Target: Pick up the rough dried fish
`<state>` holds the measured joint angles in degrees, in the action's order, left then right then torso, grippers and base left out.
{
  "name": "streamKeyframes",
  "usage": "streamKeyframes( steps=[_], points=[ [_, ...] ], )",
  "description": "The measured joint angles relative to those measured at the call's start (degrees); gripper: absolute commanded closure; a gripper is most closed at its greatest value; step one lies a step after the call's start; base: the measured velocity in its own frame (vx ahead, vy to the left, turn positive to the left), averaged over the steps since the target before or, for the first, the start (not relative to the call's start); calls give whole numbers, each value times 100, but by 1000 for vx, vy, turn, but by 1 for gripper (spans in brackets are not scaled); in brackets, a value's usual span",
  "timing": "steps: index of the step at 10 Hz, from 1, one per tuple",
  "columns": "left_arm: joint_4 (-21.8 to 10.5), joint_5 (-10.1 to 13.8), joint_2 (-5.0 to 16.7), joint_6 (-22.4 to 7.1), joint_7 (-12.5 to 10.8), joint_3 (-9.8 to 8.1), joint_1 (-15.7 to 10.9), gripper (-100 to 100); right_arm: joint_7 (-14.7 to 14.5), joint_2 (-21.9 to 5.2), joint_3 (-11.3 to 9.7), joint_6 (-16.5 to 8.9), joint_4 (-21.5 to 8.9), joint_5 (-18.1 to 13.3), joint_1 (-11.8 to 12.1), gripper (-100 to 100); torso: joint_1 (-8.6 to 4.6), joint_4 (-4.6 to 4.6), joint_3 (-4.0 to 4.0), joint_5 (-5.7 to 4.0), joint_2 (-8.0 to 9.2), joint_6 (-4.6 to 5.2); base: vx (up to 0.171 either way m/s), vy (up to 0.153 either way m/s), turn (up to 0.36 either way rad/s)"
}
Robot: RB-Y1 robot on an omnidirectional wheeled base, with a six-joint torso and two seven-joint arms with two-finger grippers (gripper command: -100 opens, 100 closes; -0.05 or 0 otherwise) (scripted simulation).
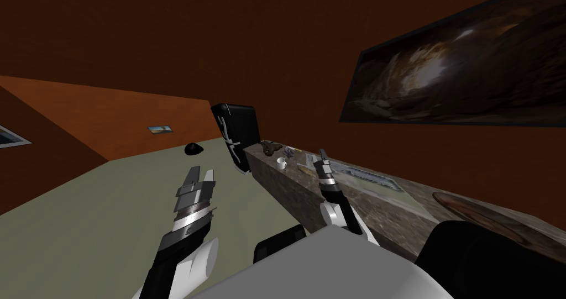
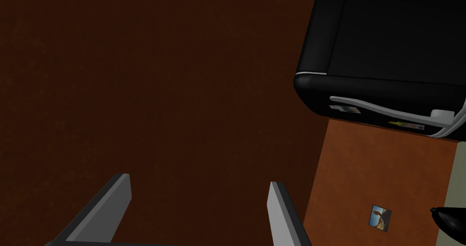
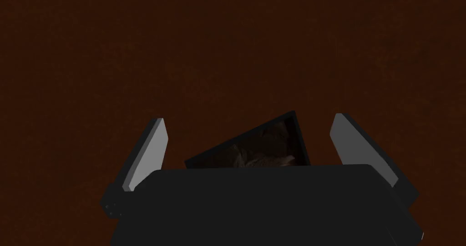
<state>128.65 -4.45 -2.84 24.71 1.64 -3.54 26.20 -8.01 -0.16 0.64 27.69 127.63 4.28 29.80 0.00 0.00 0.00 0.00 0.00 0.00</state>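
R gripper (image 1: pixel 322 156) hangs open over the stone counter (image 1: pixel 287 189), fingers spread w/ nothing between them, aimed up at the dark red wall. The rough brown lump that looks like the dried fish (image 1: pixel 269 147) lies at the counter's far end, near the black fridge (image 1: pixel 240 132); it's beyond the R gripper and apart from it, w/ a white cup (image 1: pixel 281 163) roughly between the two. L gripper (image 1: pixel 201 174) is open too, over the floor, well apart from the counter.
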Motion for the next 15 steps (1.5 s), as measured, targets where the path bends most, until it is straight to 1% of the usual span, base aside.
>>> streamKeyframes(
  steps=[1,3,6,7,8,9,10,11,12,13,15],
  points=[
    [0,0,0,0,0,0,0,0,-21,-90,0,8,-32,0,-8,-100,10,0,1,2,3,0,-17,79,-24],
    [0,0,-1,0,0,1,0,0,-107,-375,-7,84,-164,-5,-3,-100,34,2,5,7,8,0,-26,105,-20],
    [0,0,-2,0,0,2,-1,0,-294,-919,25,165,-446,-12,-23,-100,62,4,10,14,17,-1,-36,146,-11],
    [0,0,-1,0,0,1,0,0,-342,-1034,14,184,-497,-23,-15,-100,47,3,6,12,10,0,-7,107,3],
    [0,0,-1,0,0,1,0,0,-390,-1210,10,234,-605,-34,-3,-100,42,1,3,9,5,-1,-16,154,4],
    [0,0,-1,0,0,1,0,0,-461,-1391,3,290,-774,-55,-19,-100,54,1,3,12,5,-1,-27,117,-8],
    [0,0,-1,0,0,1,0,0,-511,-1508,-12,304,-812,-70,1,-100,45,2,5,11,9,0,-34,96,11],
    [0,0,-1,0,0,1,-1,0,-559,-1680,-21,341,-907,-87,40,-100,37,3,7,9,12,0,-26,82,1],
    [0,0,-1,0,0,1,0,0,-593,-1791,-26,352,-967,-98,32,-100,31,3,6,8,10,0,-31,114,19],
    [0,0,-1,0,0,1,-1,0,-631,-1971,-28,387,-1120,-113,20,-100,39,2,6,9,11,-1,-23,107,1],
    [0,0,-1,0,0,1,0,0,-724,-2232,-79,432,-1266,-168,80,-100,49,2,5,11,9,-1,-19,124,12]
  ],
)
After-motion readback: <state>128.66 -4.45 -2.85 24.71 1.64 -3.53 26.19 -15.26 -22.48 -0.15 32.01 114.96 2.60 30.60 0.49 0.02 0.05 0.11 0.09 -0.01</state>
